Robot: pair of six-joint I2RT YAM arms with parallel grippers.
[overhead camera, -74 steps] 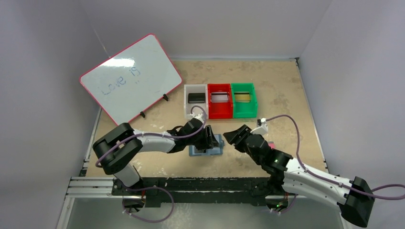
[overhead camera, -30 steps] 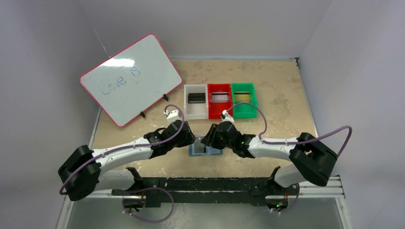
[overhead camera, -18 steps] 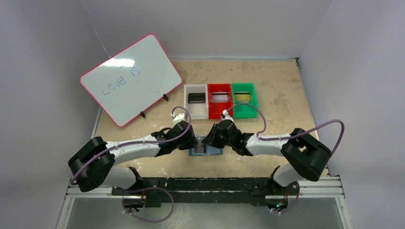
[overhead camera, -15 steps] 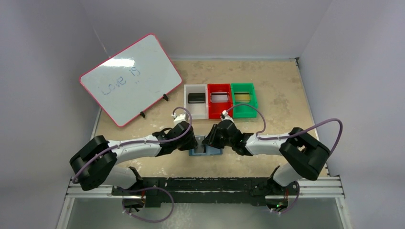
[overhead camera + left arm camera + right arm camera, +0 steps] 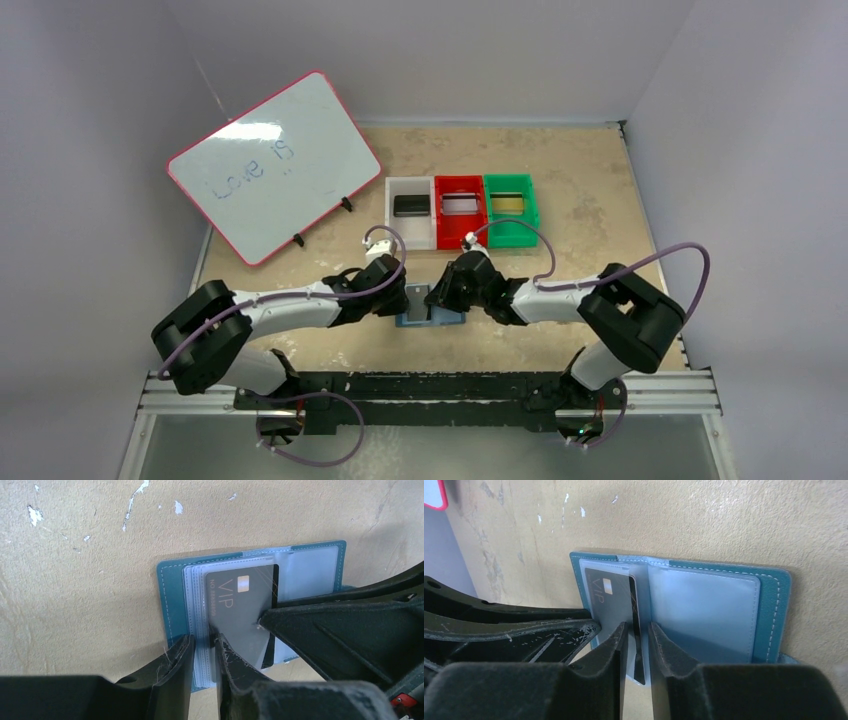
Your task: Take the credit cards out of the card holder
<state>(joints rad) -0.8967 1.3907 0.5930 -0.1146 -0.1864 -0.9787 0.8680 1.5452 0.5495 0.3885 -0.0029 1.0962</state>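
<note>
From above, the slate-blue holder [image 5: 447, 319] is seen lying open on the tabletop [image 5: 580, 200], near the front edge and below a row of bins [image 5: 461, 243]. The left hand [image 5: 403, 300] and the right hand [image 5: 437, 297] are set over it from either side, with a grey card [image 5: 417, 297] between them.

From the left wrist, the card is shown dark grey, marked VIP, with a small chip, lying over the holder's clear sleeves [image 5: 197, 605]. The left fingers [image 5: 177, 665] are narrowed round the sleeves' near edge. Whether they are clenched cannot be told.

From the right wrist, the card's dark edge is framed by the right fingers [image 5: 616, 655], which are set close together. A firm grasp cannot be told. Pale blue pockets [image 5: 704, 615] with white stitching are seen inside.
</note>
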